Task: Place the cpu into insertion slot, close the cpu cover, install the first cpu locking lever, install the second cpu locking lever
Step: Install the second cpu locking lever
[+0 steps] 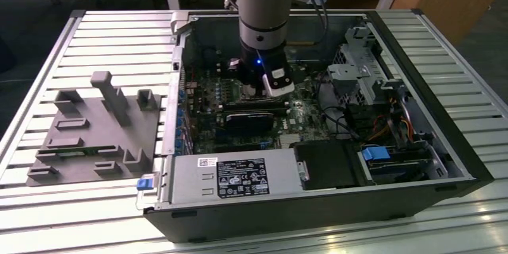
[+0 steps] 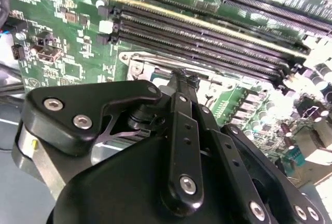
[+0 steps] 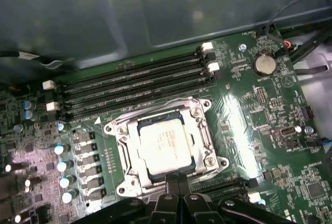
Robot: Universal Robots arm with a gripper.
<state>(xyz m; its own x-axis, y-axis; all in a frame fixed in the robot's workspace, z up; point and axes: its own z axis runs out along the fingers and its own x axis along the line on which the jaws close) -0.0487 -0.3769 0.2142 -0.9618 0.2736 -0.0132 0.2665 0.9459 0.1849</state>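
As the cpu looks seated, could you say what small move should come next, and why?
Probably a slight push down at the cover's edge: the cpu lies in the slot under the closed cover, and the shut gripper hangs at that edge.

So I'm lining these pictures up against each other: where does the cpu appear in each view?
Exterior view: the arm stands in front of the socket area, so I can't make out the chip.
First wrist view: the cpu lies in the socket, just beyond the pincer.
Second wrist view: I can't make it out behind the pincer.
Shared landmark in both wrist views: the long memory slots.
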